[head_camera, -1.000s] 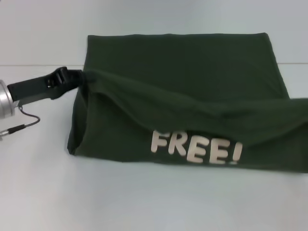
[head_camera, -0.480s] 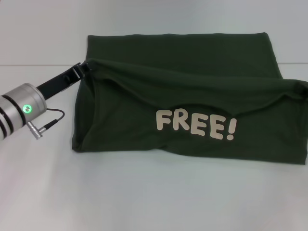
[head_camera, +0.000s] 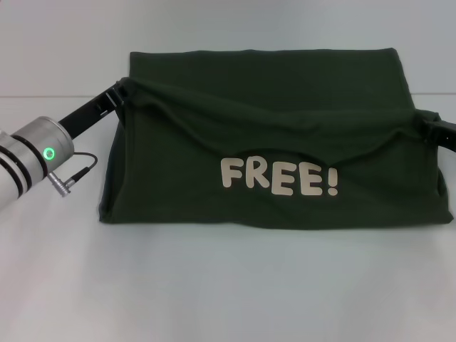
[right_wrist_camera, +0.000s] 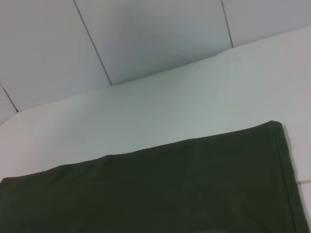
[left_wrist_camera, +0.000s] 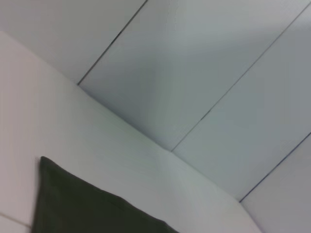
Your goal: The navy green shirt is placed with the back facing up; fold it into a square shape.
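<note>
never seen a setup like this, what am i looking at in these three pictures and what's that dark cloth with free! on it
This is a two-armed robot folding a dark green shirt on a white table. The wide picture comes from a camera on its head, looking down. The left gripper pinches the shirt's folded-over layer at one side, the right gripper at the other, so the cloth sags between them and shows the FREE! print. The other two pictures come from cameras on the wrists: each shows only part of the shirt, the table and the wall panels behind.
</note>
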Available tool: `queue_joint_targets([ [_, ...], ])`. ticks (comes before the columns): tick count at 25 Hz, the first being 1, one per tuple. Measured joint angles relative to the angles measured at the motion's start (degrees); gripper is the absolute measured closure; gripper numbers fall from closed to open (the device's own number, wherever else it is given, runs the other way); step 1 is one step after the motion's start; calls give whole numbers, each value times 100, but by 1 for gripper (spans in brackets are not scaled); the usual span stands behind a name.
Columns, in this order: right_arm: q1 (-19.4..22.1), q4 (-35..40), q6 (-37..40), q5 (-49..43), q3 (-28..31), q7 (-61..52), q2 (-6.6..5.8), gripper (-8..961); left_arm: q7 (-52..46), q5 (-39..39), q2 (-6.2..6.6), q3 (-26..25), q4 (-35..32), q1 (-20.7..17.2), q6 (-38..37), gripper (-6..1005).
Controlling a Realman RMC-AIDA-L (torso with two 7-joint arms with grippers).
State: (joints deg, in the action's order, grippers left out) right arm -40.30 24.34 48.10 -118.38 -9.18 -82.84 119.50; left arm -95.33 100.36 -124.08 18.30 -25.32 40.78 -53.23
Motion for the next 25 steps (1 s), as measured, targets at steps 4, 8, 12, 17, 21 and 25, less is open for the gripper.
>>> queue_joint_targets([
  [4,19,0,73,24,-186,15,3,898,160,-19,-10,58,107,54,200,938],
  [8,53,20,146,57,-303,-14,3,884,640,-251,-12,66,289,79,150,920],
  [12,158,56,292,158,-314,-51,-6,825,644,-366,-7,68,310,27,18,849],
  [17,441,71,1063,541,-340,-20,-119,638,483,-395,41,42,277,-137,-92,738],
  [21,656,94,1895,600,-344,-11,-264,509,-402,52,258,259,31,-351,-730,626],
  [25,945,151,2968,515,-681,254,-410,387,-1881,1521,488,545,-760,-499,-1561,445],
])
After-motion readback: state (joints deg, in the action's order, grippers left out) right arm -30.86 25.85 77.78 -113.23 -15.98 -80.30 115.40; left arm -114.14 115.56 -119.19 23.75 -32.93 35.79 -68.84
